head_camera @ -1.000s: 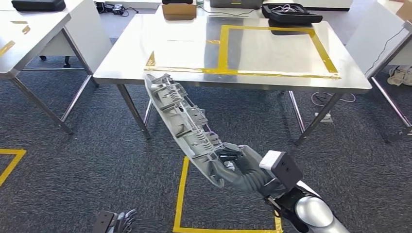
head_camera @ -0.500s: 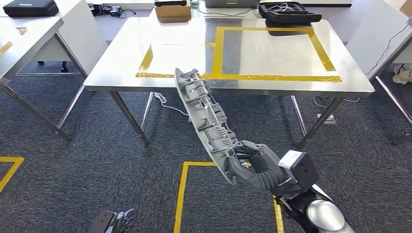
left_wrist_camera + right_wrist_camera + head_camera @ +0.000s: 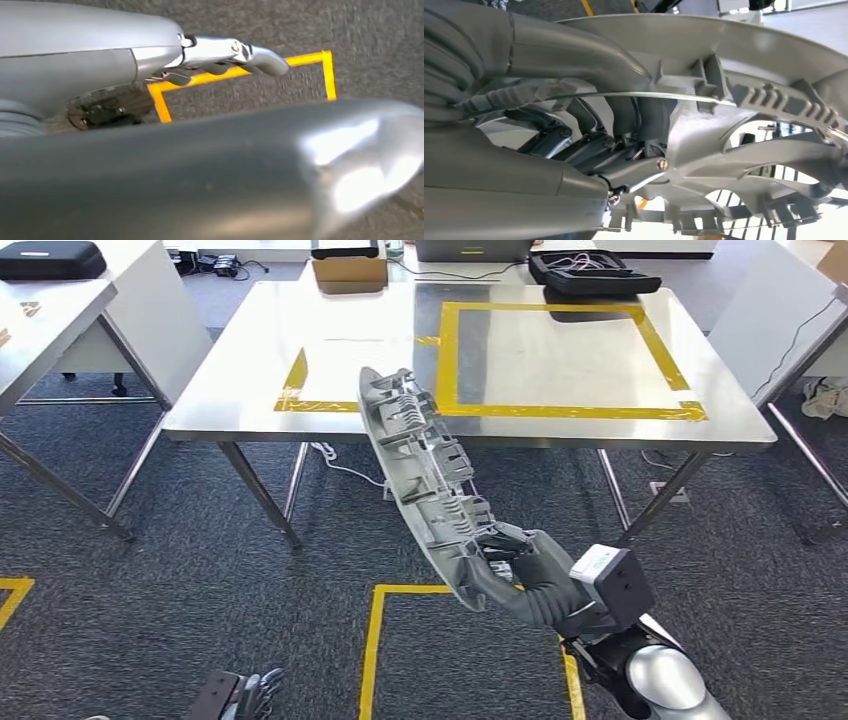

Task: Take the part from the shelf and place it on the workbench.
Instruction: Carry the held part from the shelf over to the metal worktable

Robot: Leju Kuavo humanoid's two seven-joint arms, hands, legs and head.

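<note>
Low in the head view, the near end of the part (image 3: pixel 425 485) is gripped by the right hand (image 3: pixel 520 575), with the dark fingers (image 3: pixel 497 540) curled over its ribbed inner face and the thick grey thumb wrapped under its smooth outer edge. From the right wrist view, the fingers (image 3: pixel 574 137) are seen pressed into the ribs of the part (image 3: pixel 744 115) while the thumb lies along its curved rim. The part is held in the air, above the carpet and in front of the tabletop (image 3: pixel 230 390), and its far end is seen against the tabletop's near edge, just beside the yellow tape square (image 3: pixel 560 360). It is a long, narrow, curved panel of grey plastic, with clips, ribs and small openings moulded along its inner side. The left hand (image 3: pixel 245 695) is seen at the lower edge of the head view, with nothing held and its fingers loosely apart.
</note>
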